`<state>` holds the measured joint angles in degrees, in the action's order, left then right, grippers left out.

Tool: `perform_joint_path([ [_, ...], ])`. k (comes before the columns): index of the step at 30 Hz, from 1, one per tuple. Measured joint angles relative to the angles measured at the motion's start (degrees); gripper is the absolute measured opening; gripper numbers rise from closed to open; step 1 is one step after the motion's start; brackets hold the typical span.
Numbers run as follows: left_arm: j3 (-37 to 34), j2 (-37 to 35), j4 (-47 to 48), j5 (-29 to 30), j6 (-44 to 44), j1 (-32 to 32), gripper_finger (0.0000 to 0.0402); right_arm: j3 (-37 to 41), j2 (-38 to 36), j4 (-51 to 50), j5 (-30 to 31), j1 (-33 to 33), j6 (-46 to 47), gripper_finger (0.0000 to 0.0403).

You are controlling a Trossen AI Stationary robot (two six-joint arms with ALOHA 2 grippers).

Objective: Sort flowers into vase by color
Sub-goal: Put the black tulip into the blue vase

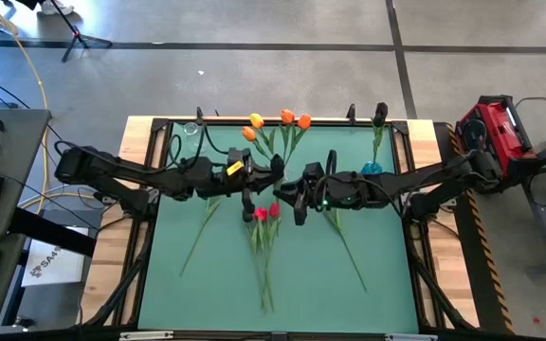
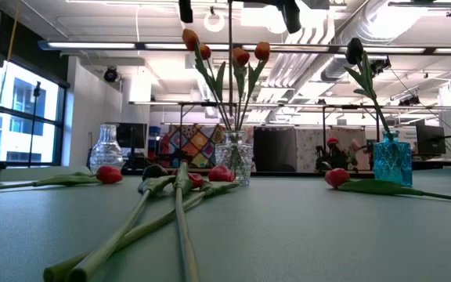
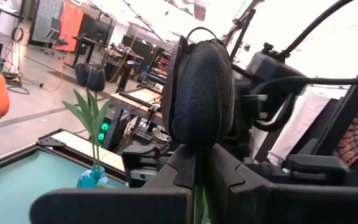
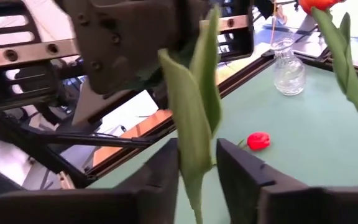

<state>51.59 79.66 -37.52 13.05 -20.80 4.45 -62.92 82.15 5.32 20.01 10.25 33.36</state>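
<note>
Right, the left gripper (image 3: pixel 197 158) is clamped on the stem just under the dark tulip (image 3: pixel 201 93) head, held up over table centre. The right gripper (image 4: pixel 197 165) has its fingers parted, straddling the leaf lower down. Light, floppy, crushable — grip the stem, never the head. Near-black bloom, thin green stem — probably for the blue vase (image 1: pixel 373 168).

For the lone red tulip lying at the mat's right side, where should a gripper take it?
Grip the red tulip mid-stem from straight above, fingers closing across the stem. It lies flat on the mat, thin and long, with bare mat on both sides there; the head is softer.
</note>
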Motion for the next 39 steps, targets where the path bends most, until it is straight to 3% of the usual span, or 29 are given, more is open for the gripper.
perform_joint_path([
  [6,0.0,0.69,-0.04,0.09,-1.55,0.0,0.0005,0.0,-0.04,-1.19,-2.21,-0.51,-0.45,0.0011],
  [13,-0.02,0.06,0.79,0.09,-0.07,0.0,0.0043,0.0,-3.07,-7.83,2.87,0.35,-0.62,0.0003],
  [17,-0.02,-2.28,4.62,-0.12,0.39,-0.2,0.0077,0.07,-9.08,-14.49,11.93,2.61,-0.79,0.0002],
  [22,-0.02,-5.64,11.96,-0.22,0.31,-0.69,0.0107,0.02,-18.11,-29.24,28.7,6.61,1.34,0.0001],
  [30,-0.02,-10.63,20.39,1.08,-0.07,-0.22,0.0098,0.02,-27.78,-56.83,57.49,12.77,14.08,0.0],
  [33,-0.02,-12.42,23.16,3.65,-0.05,0.74,0.0088,0.02,-29.47,-66.23,60.61,12.9,19.88,0.0],
  [39,-0.02,-15.86,29.14,11.33,-0.09,2.82,0.0077,0.02,-30.57,-81.89,59.27,9.84,29.79,0.0],
])
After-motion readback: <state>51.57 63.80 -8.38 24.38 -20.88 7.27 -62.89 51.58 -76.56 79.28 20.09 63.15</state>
